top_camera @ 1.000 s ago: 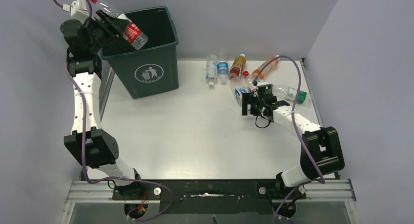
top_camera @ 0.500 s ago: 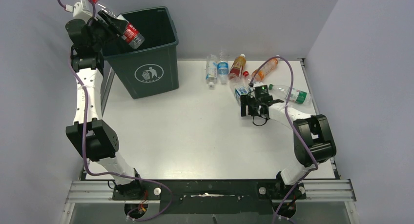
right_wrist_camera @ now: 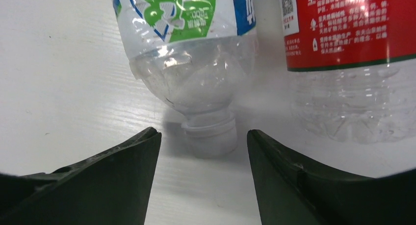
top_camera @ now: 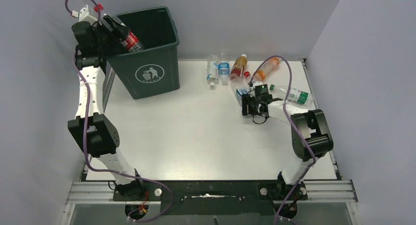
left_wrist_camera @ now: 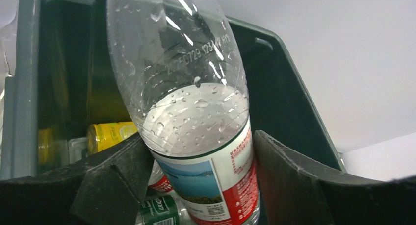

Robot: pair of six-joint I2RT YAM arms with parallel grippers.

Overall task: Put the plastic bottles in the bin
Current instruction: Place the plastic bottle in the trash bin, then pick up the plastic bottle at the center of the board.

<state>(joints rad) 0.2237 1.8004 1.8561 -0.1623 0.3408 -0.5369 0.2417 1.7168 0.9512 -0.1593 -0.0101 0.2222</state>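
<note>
Over the open dark green bin, my left gripper stands open, high at the bin's left rim. A clear bottle with a red and white label hangs loosely between the fingers, slanting down into the bin. The left wrist view shows this bottle with a slight gap at the right finger. My right gripper is open on the table. Its fingers flank the white cap of a lying bottle with a blue and green label.
Inside the bin lie a yellow bottle and a green-labelled one. On the table's far right lie several more bottles: clear ones, orange ones and a green-labelled one. A red-labelled bottle lies beside the right gripper.
The left gripper has moved over the bin's rim and its jaws have widened around the bottle, which now dips lower into the bin. The right gripper's jaws have narrowed around the white cap.
</note>
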